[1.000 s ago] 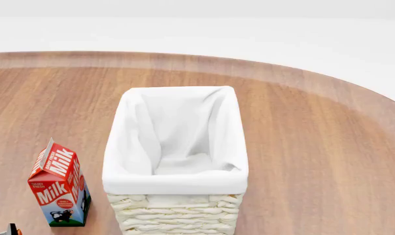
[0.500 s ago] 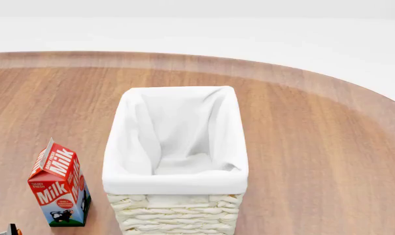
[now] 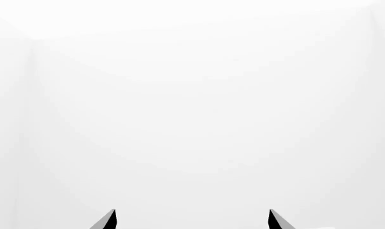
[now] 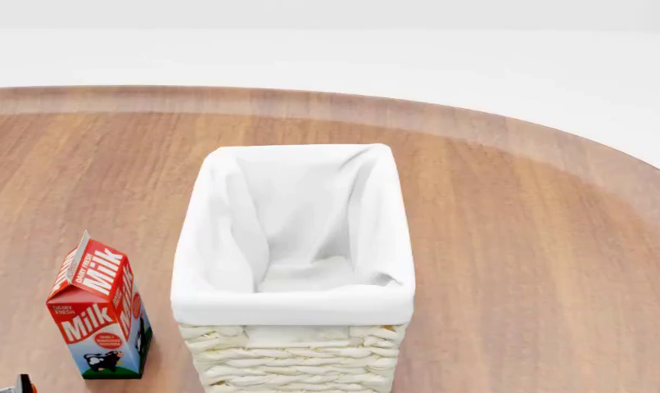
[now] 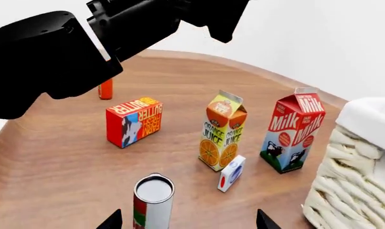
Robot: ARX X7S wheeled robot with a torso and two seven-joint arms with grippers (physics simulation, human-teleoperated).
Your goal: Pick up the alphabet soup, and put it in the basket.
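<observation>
The alphabet soup shows in the right wrist view. The basket, cream wicker with a white cloth lining, stands in the middle of the wooden table in the head view, and nothing lies inside it. One corner of the basket shows in the right wrist view. My right gripper is open, low over the table, with nothing held. My left gripper is open too and faces only blank white. Neither gripper appears in the head view.
The alphabet soup, a red-and-green can, stands just ahead of my right fingertips. Beyond it are a small white box, an orange juice carton, a milk carton, a butter box and a small red item. A black arm hangs overhead.
</observation>
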